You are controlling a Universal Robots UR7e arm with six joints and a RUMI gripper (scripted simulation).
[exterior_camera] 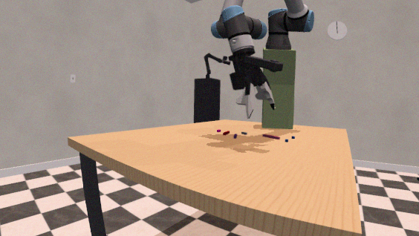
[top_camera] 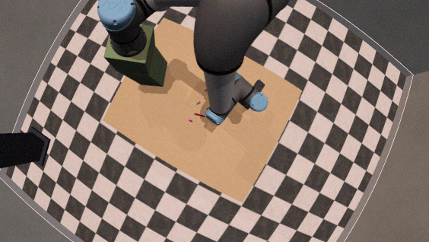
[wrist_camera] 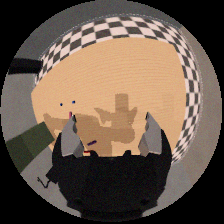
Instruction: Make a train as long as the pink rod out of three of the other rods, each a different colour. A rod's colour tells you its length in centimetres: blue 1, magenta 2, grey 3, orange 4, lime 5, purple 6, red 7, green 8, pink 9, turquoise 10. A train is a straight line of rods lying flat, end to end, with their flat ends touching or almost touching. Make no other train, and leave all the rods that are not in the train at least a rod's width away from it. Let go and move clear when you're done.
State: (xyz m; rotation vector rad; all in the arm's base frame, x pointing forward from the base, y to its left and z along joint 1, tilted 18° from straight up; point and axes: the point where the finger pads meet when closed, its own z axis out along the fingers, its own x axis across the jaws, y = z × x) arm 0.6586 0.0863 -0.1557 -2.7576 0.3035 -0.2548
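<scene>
Pink rod [exterior_camera: 271, 136] lies flat on the desk [exterior_camera: 230, 174] near the green pedestal, other small rods scattered beside it, while the tool [exterior_camera: 258, 105] hangs above them, jaws spread wide and empty, seemingly ready to descend.

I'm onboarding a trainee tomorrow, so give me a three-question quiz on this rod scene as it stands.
1. True or false: the gripper is shut on a rod.
2. Where is the gripper? A) resting on the table B) above the table, clear of the rods C) out of view
3. Fill in: in the exterior view, the longest rod, the pink rod, lies near the foot of the ____ pedestal.

Key: 1 false, its fingers stand wide with nothing between; 2 B; 3 green.
</scene>
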